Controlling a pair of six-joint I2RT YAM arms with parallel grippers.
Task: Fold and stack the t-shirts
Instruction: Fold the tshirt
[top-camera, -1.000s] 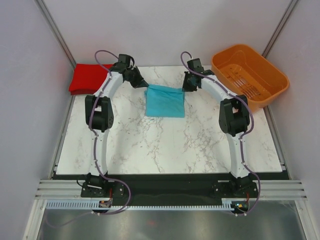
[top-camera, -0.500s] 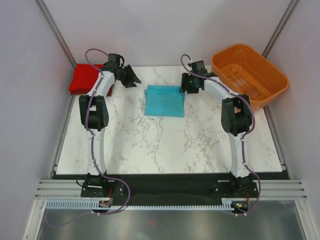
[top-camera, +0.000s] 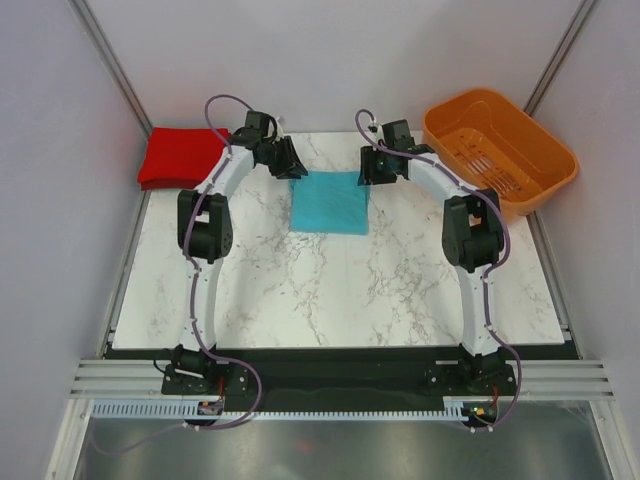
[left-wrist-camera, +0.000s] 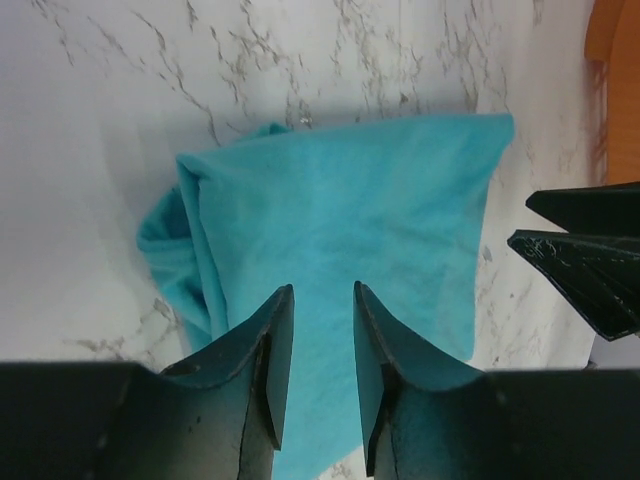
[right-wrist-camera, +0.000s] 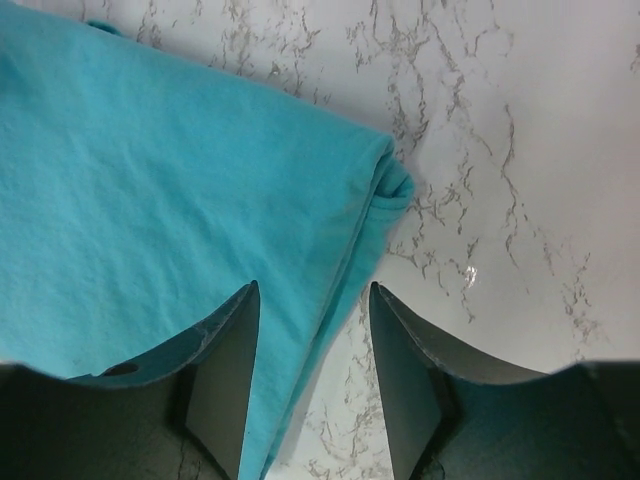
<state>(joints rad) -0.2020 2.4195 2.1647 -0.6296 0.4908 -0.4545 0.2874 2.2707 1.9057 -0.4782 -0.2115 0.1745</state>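
The teal-blue t-shirt (top-camera: 331, 201) lies folded flat on the marble table, at the back middle. It fills much of the left wrist view (left-wrist-camera: 340, 220) and the right wrist view (right-wrist-camera: 150, 220). My left gripper (top-camera: 294, 165) hovers at its back left corner, open and empty, jaws above the cloth (left-wrist-camera: 322, 330). My right gripper (top-camera: 371, 172) is at the shirt's back right corner, open and empty, jaws straddling its folded edge (right-wrist-camera: 312, 330). The red t-shirt (top-camera: 178, 156) lies folded at the back left, on the marble.
An orange slotted basket (top-camera: 500, 150) stands at the back right, on the table. Grey walls close in both sides. The marble table (top-camera: 330, 290) stretches toward the arm bases.
Both grippers have let go of the teal shirt, which now lies flat. The left arm swung left toward the red shirt, then came back to the teal shirt's back left corner.
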